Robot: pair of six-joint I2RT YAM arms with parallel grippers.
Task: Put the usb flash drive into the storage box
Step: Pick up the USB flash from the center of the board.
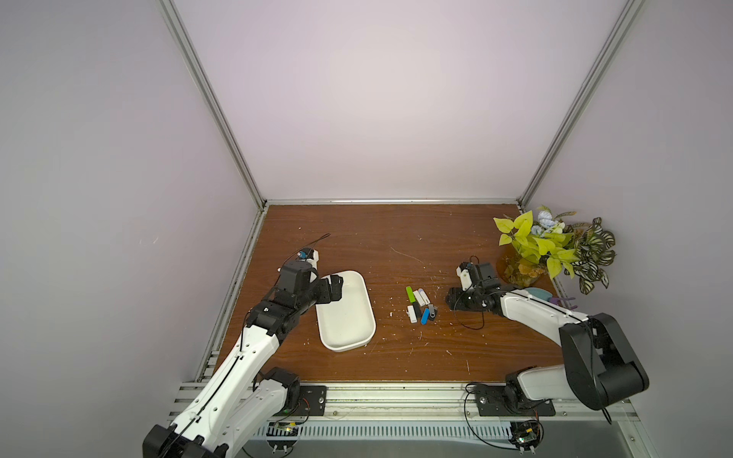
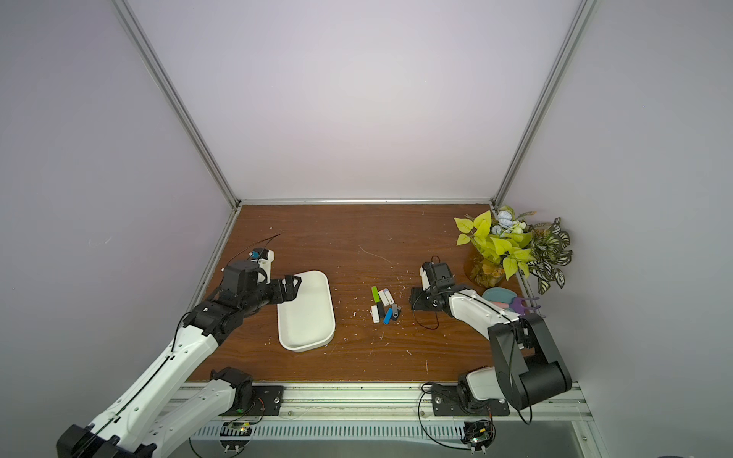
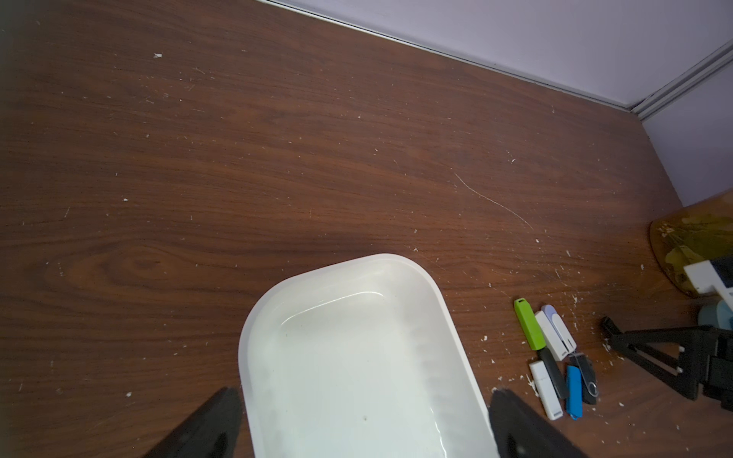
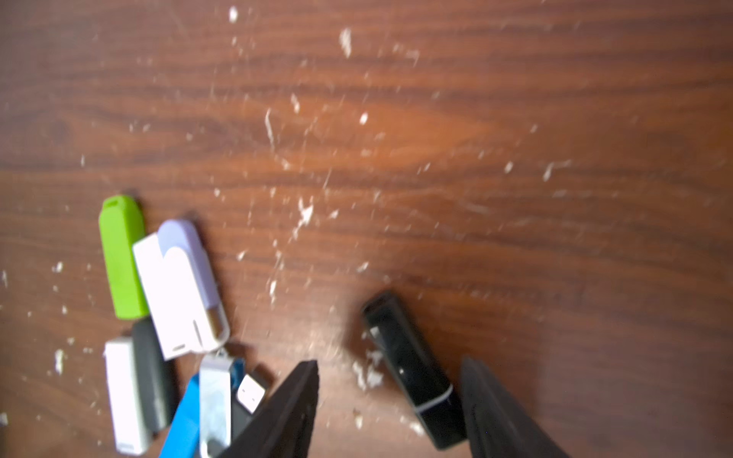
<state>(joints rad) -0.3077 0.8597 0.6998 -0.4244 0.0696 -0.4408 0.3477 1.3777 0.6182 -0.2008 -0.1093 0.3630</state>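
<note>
Black flash drive [image 4: 411, 370] between half-open right tool [image 4: 390, 361]; left tool [image 3: 365, 391] wide above storage box [image 3: 380, 259] rim

We read no text, label, brand, number or sign anywhere. Only candidate: faint grey mark on short white plastic flash drive [image 3: 546, 390], in cluster of sticks near middle of brown wooden tabletop [image 3: 277, 158]. Too small and blurred for us to make out in any view.
</note>
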